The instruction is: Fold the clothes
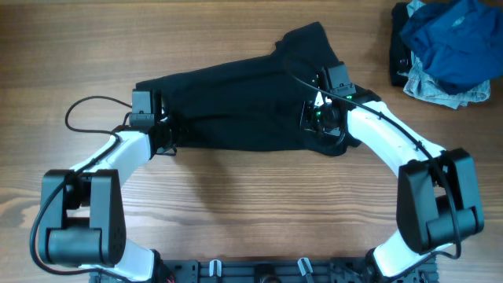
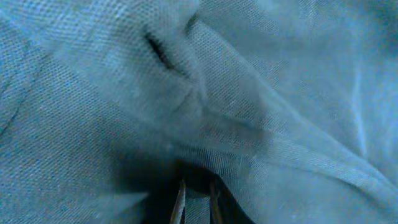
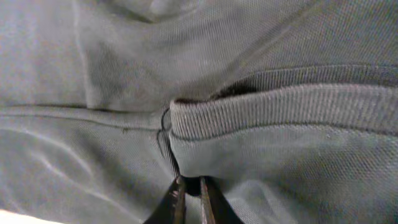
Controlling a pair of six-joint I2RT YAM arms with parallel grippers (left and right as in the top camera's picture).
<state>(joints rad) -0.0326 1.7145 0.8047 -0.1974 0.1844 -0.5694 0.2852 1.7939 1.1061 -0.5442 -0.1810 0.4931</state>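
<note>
A black shirt lies spread across the middle of the wooden table, one part reaching up toward the back right. My left gripper is at the shirt's left edge, shut on its fabric; the left wrist view shows the fingers pinched into the cloth. My right gripper is at the shirt's right end, shut on the fabric next to a ribbed hem; the right wrist view shows the fingertips closed on the cloth below the ribbed band.
A heap of blue and light clothes sits at the back right corner of the table. Bare wooden table shows in front of the shirt. A black cable loops left of the left arm.
</note>
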